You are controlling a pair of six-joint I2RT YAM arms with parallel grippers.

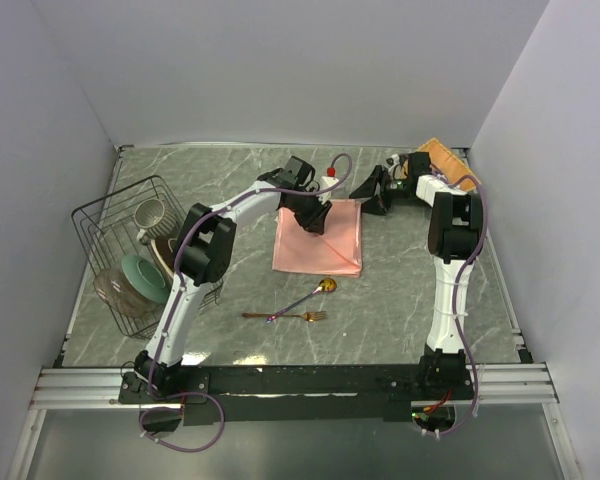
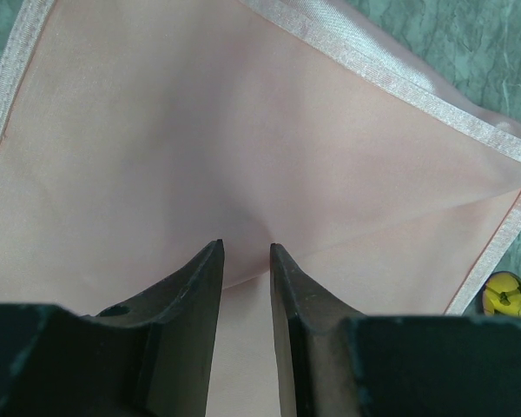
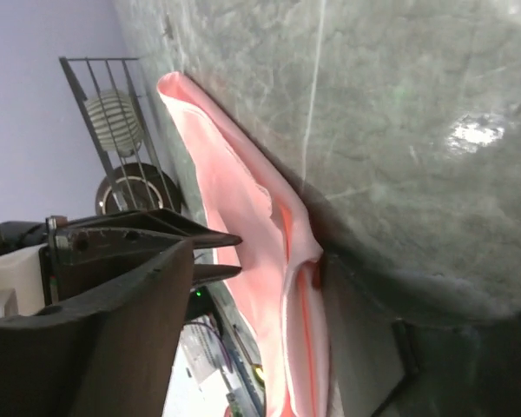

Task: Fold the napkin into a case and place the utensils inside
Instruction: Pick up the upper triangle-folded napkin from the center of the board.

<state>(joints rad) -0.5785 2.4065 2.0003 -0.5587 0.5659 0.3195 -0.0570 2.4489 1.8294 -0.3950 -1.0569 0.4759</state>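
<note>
Napkin: the salmon-pink napkin [image 1: 320, 240] lay on the desk [image 1: 400, 300] between the two arms, mostly flat. In the left wrist view, more than one layer showed along its hemmed edge.
Left end effector: the left end effector [image 1: 315, 215] was down on the middle of the cloth. Its fingers [image 2: 200, 287] were drawn close together, with a small gap between their tips and the napkin lying unpinched beneath them.
Right end effector: the right end effector [image 1: 375, 193] sat low at the far right corner of the napkin with its fingers spread wide. In its wrist view, the raised edge of the cloth ran between them, touching the lower finger.
Utensils: the gold spoon [image 1: 315, 293] lay just beside the near edge of the napkin. The gold fork [image 1: 288, 317] lay nearer the arm bases, its handle crossing under the spoon's handle. Both were outside the cloth.
Rack: a black wire rack [image 1: 130, 250] with crockery stood at the left of the desk.
Mat: an orange-tan woven mat [image 1: 443, 155] lay in the far right corner.
</note>
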